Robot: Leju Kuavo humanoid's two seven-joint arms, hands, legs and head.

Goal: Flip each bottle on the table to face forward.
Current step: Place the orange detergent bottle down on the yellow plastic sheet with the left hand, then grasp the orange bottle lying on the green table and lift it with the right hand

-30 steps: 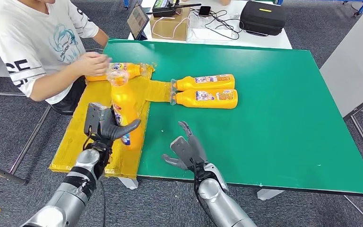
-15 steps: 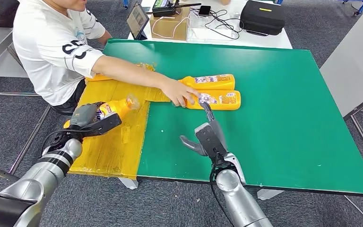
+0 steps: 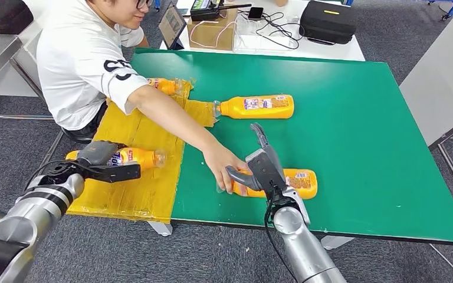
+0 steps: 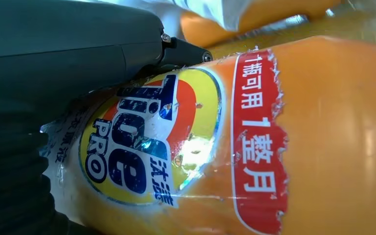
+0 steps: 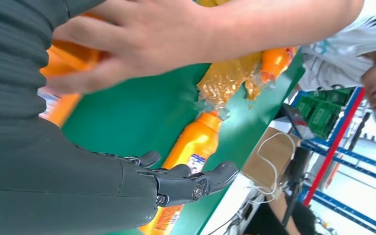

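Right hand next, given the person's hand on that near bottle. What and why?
Probably hold the right hand above the near bottle until the person's hand lets go. That hand rests on the bottle's cap end, and the right hand's fingers are spread with nothing in them. The left hand grips another bottle on the yellow mat.

The orange plastic detergent bottle (image 4: 323,137) beside the left hand (image 4: 54,58) carries a round blue, yellow and red label (image 4: 147,142) reading "Tide PRO" with Chinese characters, and a red band (image 4: 259,132) printed "1瓶可用1整月". Other bottles' labels are too small to read.
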